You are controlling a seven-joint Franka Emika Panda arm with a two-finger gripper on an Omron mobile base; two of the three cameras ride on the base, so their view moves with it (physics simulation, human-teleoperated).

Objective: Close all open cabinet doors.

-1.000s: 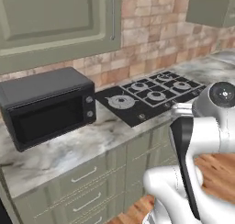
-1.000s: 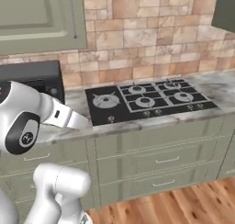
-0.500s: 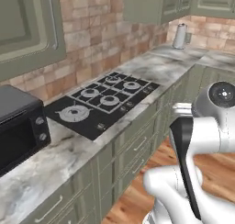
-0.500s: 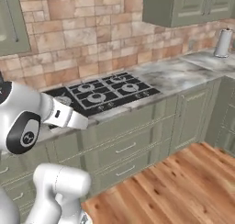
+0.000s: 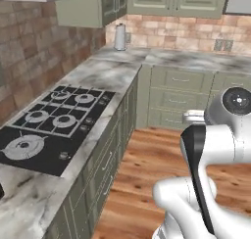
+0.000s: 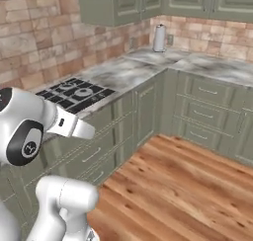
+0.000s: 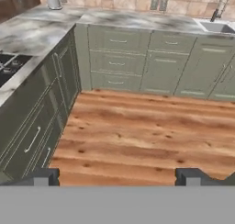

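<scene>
Hand view: two-finger dark gripper (image 7: 117, 177) spread wide, empty; sage-green lower cupboard doors (image 6: 128, 3) likely rigid, light-swinging; push panel near handle edge.

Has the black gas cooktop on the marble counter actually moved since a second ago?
No. The black gas cooktop still sits set into the marble counter; it slid left in view because the base turned and carried the cameras along.

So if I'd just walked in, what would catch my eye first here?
Probably the big white robot arm in the foreground, over a warm wooden floor. Next, the black gas hob set in the marble counter to the left, with a paper towel roll upright in the far corner.
</scene>
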